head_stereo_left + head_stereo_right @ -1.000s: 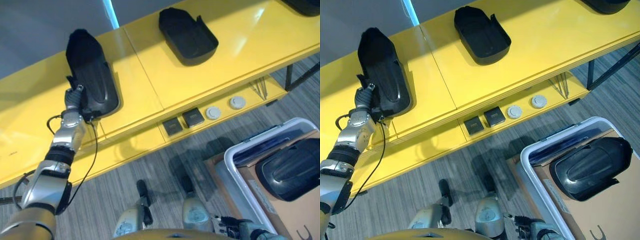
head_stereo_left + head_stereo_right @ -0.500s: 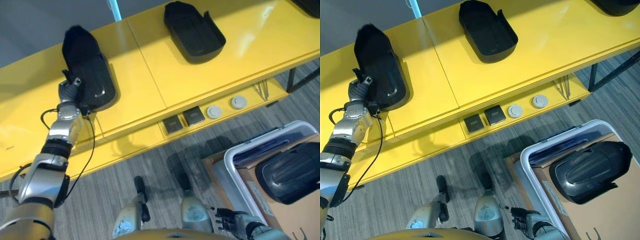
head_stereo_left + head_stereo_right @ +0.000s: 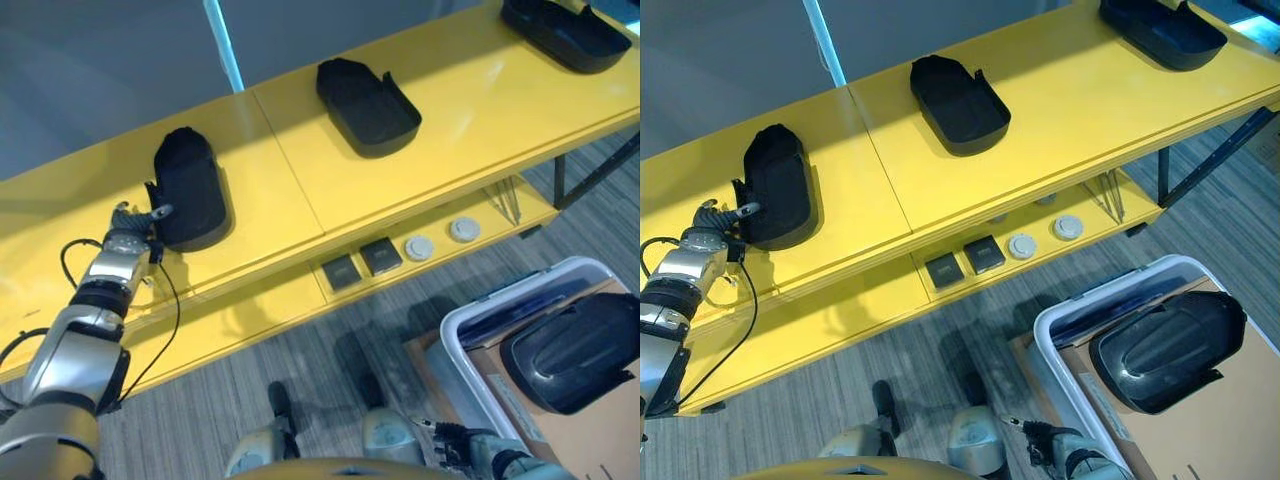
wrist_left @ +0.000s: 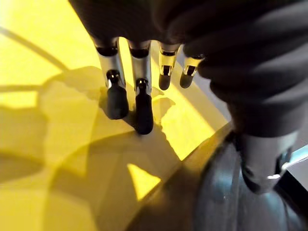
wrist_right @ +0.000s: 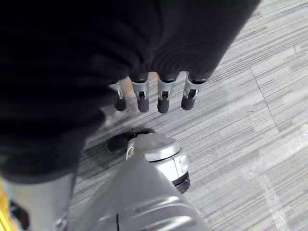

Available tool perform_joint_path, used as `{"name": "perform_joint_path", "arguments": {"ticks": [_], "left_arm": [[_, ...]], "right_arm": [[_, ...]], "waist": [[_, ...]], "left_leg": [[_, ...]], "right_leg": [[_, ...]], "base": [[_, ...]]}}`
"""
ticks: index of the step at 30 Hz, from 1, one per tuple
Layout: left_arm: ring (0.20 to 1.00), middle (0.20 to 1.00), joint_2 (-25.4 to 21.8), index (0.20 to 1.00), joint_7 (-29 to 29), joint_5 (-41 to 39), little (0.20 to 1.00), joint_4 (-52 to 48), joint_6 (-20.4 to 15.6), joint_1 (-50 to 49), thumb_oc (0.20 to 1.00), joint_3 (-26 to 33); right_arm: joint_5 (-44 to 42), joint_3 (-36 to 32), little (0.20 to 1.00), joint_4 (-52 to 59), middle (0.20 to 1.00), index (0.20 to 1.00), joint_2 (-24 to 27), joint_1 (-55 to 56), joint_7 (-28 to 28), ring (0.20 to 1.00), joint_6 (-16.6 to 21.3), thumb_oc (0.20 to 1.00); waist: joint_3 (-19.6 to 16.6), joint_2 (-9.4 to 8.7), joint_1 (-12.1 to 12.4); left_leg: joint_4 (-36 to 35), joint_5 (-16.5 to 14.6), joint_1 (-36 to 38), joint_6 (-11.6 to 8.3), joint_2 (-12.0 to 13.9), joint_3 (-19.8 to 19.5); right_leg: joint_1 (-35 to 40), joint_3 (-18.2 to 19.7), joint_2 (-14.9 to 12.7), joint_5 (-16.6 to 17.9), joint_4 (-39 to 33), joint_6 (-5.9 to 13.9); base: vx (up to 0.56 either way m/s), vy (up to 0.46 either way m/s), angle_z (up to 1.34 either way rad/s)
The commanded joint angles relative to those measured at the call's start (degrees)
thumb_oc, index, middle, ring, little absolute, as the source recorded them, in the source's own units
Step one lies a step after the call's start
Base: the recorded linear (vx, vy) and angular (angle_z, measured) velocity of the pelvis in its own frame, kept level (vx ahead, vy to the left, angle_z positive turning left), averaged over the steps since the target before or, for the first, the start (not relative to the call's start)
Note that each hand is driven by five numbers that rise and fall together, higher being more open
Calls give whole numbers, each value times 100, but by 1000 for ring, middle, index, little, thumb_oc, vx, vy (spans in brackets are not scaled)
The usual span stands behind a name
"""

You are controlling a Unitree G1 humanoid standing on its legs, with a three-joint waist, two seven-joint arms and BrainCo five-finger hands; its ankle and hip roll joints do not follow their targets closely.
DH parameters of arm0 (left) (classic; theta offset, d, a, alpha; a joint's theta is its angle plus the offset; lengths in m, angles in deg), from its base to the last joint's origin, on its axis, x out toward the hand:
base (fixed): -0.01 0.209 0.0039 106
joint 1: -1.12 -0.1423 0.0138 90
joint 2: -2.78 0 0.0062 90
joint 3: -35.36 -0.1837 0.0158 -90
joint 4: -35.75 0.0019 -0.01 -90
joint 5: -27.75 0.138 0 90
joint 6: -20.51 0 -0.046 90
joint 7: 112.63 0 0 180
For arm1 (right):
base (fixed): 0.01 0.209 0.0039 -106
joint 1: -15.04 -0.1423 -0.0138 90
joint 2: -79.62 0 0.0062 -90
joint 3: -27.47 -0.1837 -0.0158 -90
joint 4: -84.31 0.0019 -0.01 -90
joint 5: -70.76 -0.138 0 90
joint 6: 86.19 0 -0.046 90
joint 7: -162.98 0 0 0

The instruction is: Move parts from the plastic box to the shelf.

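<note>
A long yellow shelf carries three black moulded parts: one at the left, one in the middle and one at the far right. My left hand rests on the shelf just left of the left part, open. Its fingers hang straight over the yellow surface and its thumb lies by the part's rim. The white plastic box stands on the floor at lower right with another black part in it. My right hand hangs low beside the box, fingers relaxed over the floor.
A lower yellow ledge holds two black square pieces and two white round ones. Brown cardboard lies under the part in the box. A dark shelf leg stands at right. Grey striped floor lies in front.
My left hand has come off the left part's near edge and now sits beside it. The camera has shifted, bringing the third part at far right into view.
</note>
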Motion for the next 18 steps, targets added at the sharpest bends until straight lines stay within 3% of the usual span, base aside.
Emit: {"name": "perform_joint_path", "arguments": {"ticks": [1, 6, 8, 11, 12, 14, 15, 16, 17, 18], "left_arm": [[1000, 1000, -181, 1000, -378, -23, 1000, 178, -279, 101, 1000, -138], [1000, 1000, -78, 1000, -929, -523, 1000, -518, -1118, 237, 1000, 55], [1000, 1000, -28, 1000, -1005, -827, 1000, -1322, -1920, 241, 1000, 183], [1000, 1000, 70, 1000, -1208, -673, 1000, -2277, -2191, -8, 1000, 348], [1000, 1000, 144, 1000, -1130, -253, 1000, -3166, -2396, -326, 1000, 499], [1000, 1000, 205, 1000, -947, 153, 1000, -3969, -2325, -766, 1000, 574], [893, 893, 266, 893, -811, 254, 893, -4261, -2418, -997, 893, 614], [573, 573, 343, 573, -631, 444, 573, -4668, -2428, -1310, 573, 665], [200, 200, 453, 200, -380, 578, 200, -5130, -2379, -1661, 200, 692], [200, 200, 584, 200, -76, 520, 200, -5437, -2410, -2031, 200, 712]], "right_arm": [[-177, 122, 1000, 6, 1000, 1000, -194, 170, -42, 1000, 17, 1000], [-46, 77, 1000, -61, 1000, 1000, -346, 344, -64, 1000, 86, 1000], [144, 59, 1000, -154, 1000, 1000, -416, 382, -79, 1000, 174, 1000], [174, 34, 1000, -209, 1000, 1000, -502, 376, -158, 1000, 154, 1000], [265, -2, 1000, -228, 1000, 1000, -558, 321, -185, 1000, 64, 1000], [355, 9, 1000, -248, 1000, 1000, -629, 261, -170, 1000, -64, 1000], [450, 41, 1000, -238, 1000, 1000, -670, 251, -183, 1000, -74, 1000], [617, 68, 1000, -251, 1000, 1000, -701, 240, -185, 1000, -59, 1000], [715, 132, 1000, -252, 1000, 1000, -744, 239, -221, 1000, -44, 1000], [772, 193, 1000, -234, 1000, 1000, -778, 267, -281, 1000, -56, 1000]], "waist": [[-128, -165, 30], [-316, -222, 104], [-450, -250, 207], [-585, -289, 333], [-676, -347, 480], [-730, -391, 629], [-753, -416, 698], [-782, -444, 796], [-801, -481, 903], [-818, -514, 994]], "left_leg": [[-7, -298, 239, -146, 150, 95], [-7, -366, 342, -146, 184, 113], [-7, -396, 393, -140, 192, 94], [-7, -431, 459, -135, 192, 49], [-7, -456, 500, -122, 189, -29], [-7, -480, 543, -99, 178, -118], [-7, -482, 554, -87, 175, -155], [-7, -503, 580, -67, 163, -223], [-7, -468, 564, -37, 149, -272], [-7, -543, 599, -21, 138, -330]], "right_leg": [[-261, -130, -231, 118, -21, 80], [-135, -244, -238, 66, -21, 113], [-40, -334, -245, 29, -21, 103], [77, -421, -259, -10, -21, 93], [168, -496, -266, -44, -21, 71], [266, -569, -270, -86, -21, 37], [303, -606, -264, -102, -21, 17], [367, -648, -263, -135, -21, -1], [385, -687, -262, -112, -21, -23], [453, -729, -260, -184, -21, -23]], "base": [[0, 0, 0], [-4, -50, 2], [6, -42, 6], [37, -34, 7], [40, -38, 11], [46, -32, 9], [62, -20, 19], [41, -22, 27], [78, -26, 23], [27, -23, 28]]}}
